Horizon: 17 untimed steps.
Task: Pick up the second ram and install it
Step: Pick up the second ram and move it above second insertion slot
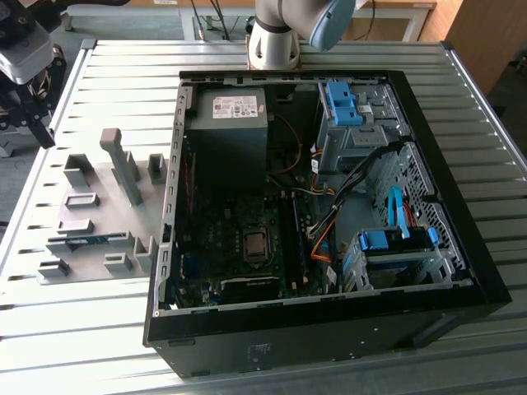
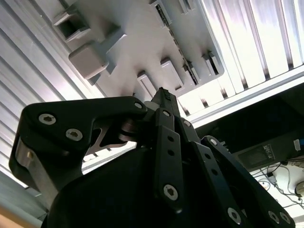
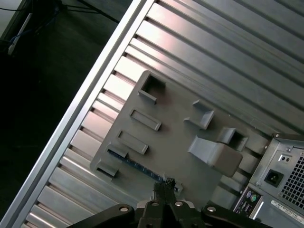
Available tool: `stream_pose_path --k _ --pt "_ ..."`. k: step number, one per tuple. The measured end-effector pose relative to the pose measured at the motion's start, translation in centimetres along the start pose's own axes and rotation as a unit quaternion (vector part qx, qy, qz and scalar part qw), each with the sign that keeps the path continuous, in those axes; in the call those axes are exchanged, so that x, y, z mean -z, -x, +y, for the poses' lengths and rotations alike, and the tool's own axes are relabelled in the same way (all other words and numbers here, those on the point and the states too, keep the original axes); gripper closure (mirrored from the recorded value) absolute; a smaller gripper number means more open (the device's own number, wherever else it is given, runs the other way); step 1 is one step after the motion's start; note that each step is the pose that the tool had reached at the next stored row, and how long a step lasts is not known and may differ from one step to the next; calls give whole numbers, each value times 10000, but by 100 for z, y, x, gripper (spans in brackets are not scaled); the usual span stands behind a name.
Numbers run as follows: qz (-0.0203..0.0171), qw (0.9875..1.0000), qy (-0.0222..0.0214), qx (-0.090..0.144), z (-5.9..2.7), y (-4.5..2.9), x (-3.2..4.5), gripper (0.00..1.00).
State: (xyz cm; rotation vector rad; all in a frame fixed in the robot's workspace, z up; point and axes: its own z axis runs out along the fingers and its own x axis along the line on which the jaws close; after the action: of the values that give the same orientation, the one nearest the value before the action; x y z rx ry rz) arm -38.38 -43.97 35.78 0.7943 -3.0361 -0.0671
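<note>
The second ram (image 1: 78, 241) is a thin blue stick standing on its long edge in a slot of the grey fixture tray (image 1: 107, 202), on the exterior view's left beside the open computer case. My gripper (image 1: 41, 132) hangs well above the tray's far outer corner. In the first wrist view the blue ram (image 3: 142, 167) runs along the tray (image 3: 175, 137) just past my gripper (image 3: 165, 182), whose fingertips are pressed together with nothing between them. The second wrist view shows the same shut gripper (image 2: 163, 93) above the tray (image 2: 128, 42) and the ram (image 2: 178, 45) on it.
The open black computer case (image 1: 461, 247) lies on the ribbed metal table (image 1: 123, 66), with the motherboard (image 1: 247, 247), power supply (image 1: 230, 123) and blue drive cages (image 1: 395, 243) inside. A tall grey post (image 1: 123, 164) and several small holders rise from the tray. The arm's base (image 1: 276, 41) stands behind the case.
</note>
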Motion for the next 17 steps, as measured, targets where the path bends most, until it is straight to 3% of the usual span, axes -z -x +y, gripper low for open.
stream_pose_path --k 17 --pt "20 9990 2 446 -1 0 -5 89"
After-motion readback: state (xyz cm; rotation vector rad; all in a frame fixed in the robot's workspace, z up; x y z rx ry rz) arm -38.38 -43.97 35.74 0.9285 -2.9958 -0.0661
